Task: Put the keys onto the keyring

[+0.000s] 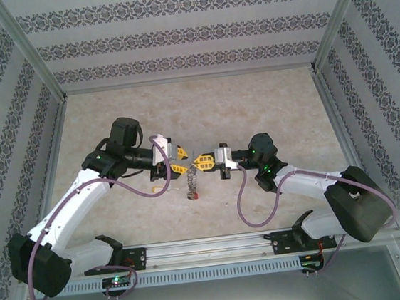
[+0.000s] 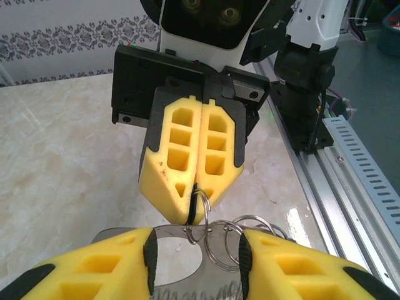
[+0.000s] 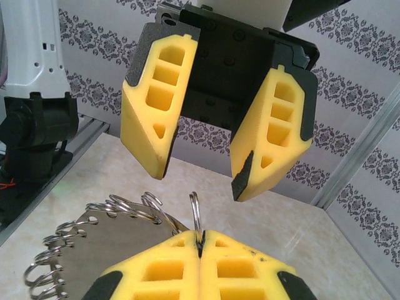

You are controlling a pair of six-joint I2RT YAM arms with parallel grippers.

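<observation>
**Right pinching small ring, left released, mid-tabletop**

Left gripper (image 1: 184, 160) is left of centre over the tabletop (image 1: 266, 100), pointing right. Its fingers are released with a clear gap and nothing between them. In the right wrist view its pads stand apart on either side of the small ring (image 3: 195, 209), clear of it.

The keyring (image 1: 191, 185) hangs between the two grippers, over the middle of the tabletop and slightly toward the near edge. It's a flat grey metal piece edged with many small split rings. Can't tell if its lower end touches the tabletop. Keys are too small to make out.

Right gripper (image 1: 200, 162) faces the left one nose to nose. Its fingers are clenched on the small ring, which stands upright out of the fingertip seam.
</observation>
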